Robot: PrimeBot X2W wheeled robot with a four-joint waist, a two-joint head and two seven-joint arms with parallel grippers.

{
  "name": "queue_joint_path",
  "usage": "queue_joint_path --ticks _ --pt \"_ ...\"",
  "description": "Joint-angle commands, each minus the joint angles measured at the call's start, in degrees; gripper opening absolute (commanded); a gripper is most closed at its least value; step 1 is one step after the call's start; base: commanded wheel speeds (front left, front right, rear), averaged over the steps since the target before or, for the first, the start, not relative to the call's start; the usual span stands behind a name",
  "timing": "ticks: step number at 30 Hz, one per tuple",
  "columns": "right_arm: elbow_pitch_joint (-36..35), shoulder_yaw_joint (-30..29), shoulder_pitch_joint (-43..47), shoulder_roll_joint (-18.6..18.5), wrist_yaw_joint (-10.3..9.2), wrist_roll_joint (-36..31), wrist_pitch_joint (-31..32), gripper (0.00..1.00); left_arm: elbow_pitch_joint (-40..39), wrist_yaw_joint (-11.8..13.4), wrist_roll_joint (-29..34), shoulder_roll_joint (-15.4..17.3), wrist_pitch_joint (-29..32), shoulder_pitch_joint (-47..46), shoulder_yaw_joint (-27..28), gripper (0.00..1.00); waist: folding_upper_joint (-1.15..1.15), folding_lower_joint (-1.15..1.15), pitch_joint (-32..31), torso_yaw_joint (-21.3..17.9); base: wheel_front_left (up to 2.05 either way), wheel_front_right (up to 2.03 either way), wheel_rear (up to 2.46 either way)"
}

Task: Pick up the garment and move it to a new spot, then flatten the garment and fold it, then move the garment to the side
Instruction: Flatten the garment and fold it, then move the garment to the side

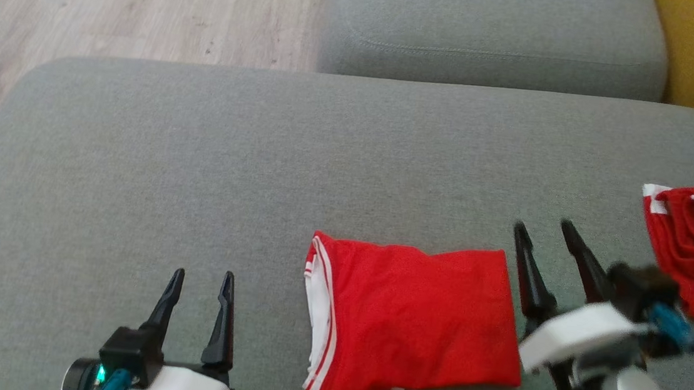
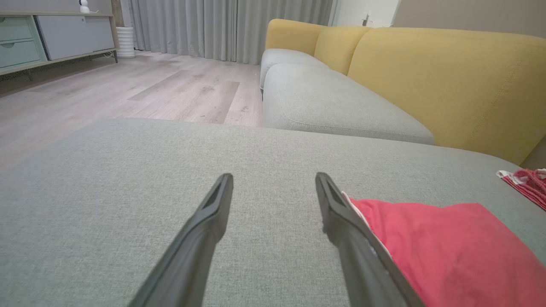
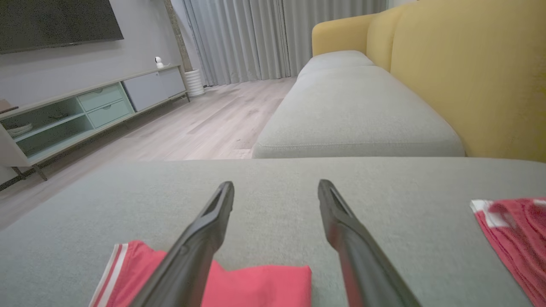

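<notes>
Your folded red garment [image 1: 411, 320] lay flat on the grey sofa cushion [image 1: 199, 163], its long side running left to right, and your right fingers [image 1: 530, 274], wide open and empty, were just beside its right edge, nearer than your open, empty left fingers [image 1: 223, 322].

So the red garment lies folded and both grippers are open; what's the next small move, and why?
Probably bring the right gripper to the folded garment at its right edge and close: it lies flat, unheld, not yet moved aside.

No readable text, labels, brands or numbers on anything in view.
</notes>
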Motion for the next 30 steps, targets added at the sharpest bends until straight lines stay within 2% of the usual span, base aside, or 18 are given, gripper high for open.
queue_joint_path --ticks 1,7,12,18,30 --pt "-2.5 0.7 -0.8 0.2 0.43 -0.1 -0.8 1.0 -1.2 0.0 0.4 0.5 -0.9 -2.5 1.8 1.0 0.0 0.0 -0.4 -0.3 0.0 0.0 0.0" --pt "-3.9 -3.7 7.4 0.2 0.43 1.3 -3.7 1.0 1.0 -0.6 -0.4 0.0 -1.9 0.1 3.2 1.0 0.0 0.0 -1.8 -1.0 0.0 0.0 0.0" --pt "-4.1 -4.7 10.6 0.2 0.43 3.2 -5.2 1.0 1.6 -0.8 -0.6 0.2 -2.3 1.8 4.9 1.0 0.0 0.0 -2.4 -1.0 0.0 0.0 0.0" --pt "-4.2 -4.9 11.1 0.2 0.43 0.6 -5.7 1.0 1.7 -1.1 -0.3 0.3 -2.4 2.6 5.8 1.0 0.0 0.0 -2.5 -0.9 0.0 0.0 0.0" --pt "-4.2 -4.4 10.7 0.2 0.43 0.2 -5.3 1.0 2.1 -1.5 -0.1 0.2 -2.4 2.3 5.5 1.0 0.0 0.0 -2.5 -0.5 0.0 0.0 0.0"
